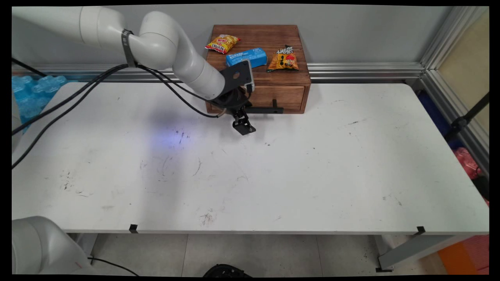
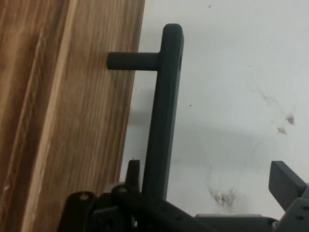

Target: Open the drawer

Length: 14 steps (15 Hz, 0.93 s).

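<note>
A brown wooden box (image 1: pixel 258 39) stands at the back of the white table (image 1: pixel 312 175), with one drawer (image 1: pixel 279 96) in its front. The drawer's black bar handle (image 1: pixel 267 110) sticks out toward the table. My gripper (image 1: pixel 240 117) is low at the handle's left end, open. In the hand view the handle (image 2: pixel 164 111) runs up between my fingers, close against the left finger (image 2: pixel 133 173) and far from the right finger (image 2: pixel 286 182). The drawer front (image 2: pixel 63 116) fills the left side and looks closed. On the box lie a yellow snack pack (image 1: pixel 222 43), a blue packet (image 1: pixel 246 57) and an orange snack pack (image 1: pixel 283 60).
An aluminium rail (image 1: pixel 363 70) runs along the wall behind the table. A blue plastic pack (image 1: pixel 33 91) sits off the table's left rear corner, and a red object (image 1: pixel 466 162) lies beyond the right edge. Black cables (image 1: pixel 78 97) hang from the arm over the left half.
</note>
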Available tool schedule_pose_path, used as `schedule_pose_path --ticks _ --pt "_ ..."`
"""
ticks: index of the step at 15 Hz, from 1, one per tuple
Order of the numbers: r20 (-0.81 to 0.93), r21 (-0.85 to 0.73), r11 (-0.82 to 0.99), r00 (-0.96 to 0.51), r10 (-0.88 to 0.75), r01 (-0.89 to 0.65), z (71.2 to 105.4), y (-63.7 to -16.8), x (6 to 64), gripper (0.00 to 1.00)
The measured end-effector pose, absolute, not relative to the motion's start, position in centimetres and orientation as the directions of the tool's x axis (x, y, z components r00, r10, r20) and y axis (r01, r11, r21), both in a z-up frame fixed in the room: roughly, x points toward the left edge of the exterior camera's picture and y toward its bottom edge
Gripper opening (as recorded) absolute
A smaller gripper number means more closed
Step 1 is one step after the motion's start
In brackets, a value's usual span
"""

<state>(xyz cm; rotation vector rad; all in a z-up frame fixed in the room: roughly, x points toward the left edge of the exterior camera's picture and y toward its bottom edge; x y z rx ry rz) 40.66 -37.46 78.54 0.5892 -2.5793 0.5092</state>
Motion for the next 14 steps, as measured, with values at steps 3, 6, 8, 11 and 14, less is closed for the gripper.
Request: schedule_pose_path --ticks 3,6,8,11,14 --pt "0.494 -0.25 0.841 -0.81 -0.315 -0.479 78.1 -37.9 40.4 1.0" --pt "0.496 -0.249 0.842 -0.809 -0.314 -0.479 77.8 -38.2 40.3 1.0" --pt "0.498 -0.248 0.842 -0.809 -0.314 -0.48 77.5 -38.4 40.2 1.0" --pt "0.498 -0.246 0.842 -0.808 -0.315 -0.48 77.2 -38.5 40.2 1.0" --pt "0.498 -0.244 0.843 -0.808 -0.316 -0.479 76.9 -38.6 40.2 1.0"
